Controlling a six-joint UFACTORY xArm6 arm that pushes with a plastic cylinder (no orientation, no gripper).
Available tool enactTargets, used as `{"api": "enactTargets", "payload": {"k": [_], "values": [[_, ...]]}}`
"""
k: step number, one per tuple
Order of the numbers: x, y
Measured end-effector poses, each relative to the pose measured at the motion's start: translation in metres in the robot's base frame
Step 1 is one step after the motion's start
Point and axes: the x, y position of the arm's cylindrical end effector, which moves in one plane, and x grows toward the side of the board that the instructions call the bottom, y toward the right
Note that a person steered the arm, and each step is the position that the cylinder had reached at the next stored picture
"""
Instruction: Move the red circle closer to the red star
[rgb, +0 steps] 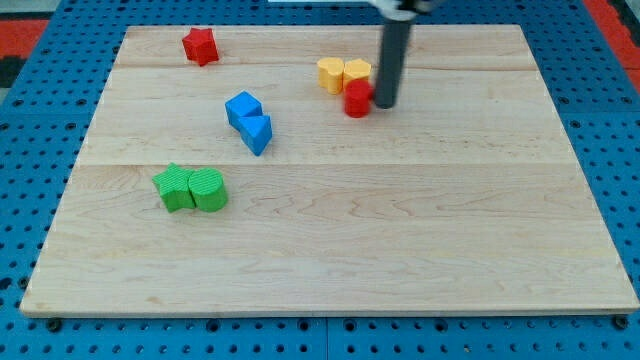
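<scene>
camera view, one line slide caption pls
My tip sits against the view's right side of the red circle, below two yellow blocks, with the red star far left.

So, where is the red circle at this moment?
The red circle sits in the view's upper middle, just below the yellow blocks, with my tip at its right side.

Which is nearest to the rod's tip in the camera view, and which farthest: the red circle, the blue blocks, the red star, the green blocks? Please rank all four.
Measured from my tip:
1. Red circle, right against the tip on the view's left.
2. Blue blocks, further left, mid-board.
3. Red star, toward the view's top left.
4. Green blocks, toward the view's lower left, farthest.
</scene>
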Motion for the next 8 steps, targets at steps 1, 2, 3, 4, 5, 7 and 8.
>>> {"api": "enactTargets", "payload": {"k": [1, 2, 3, 4, 5, 7, 8], "values": [[-0.001, -0.035], [-0.002, -0.052], [-0.015, -0.076], [-0.039, -0.119], [-0.014, -0.116], [-0.011, -0.165], [-0.041, -0.195]]}}
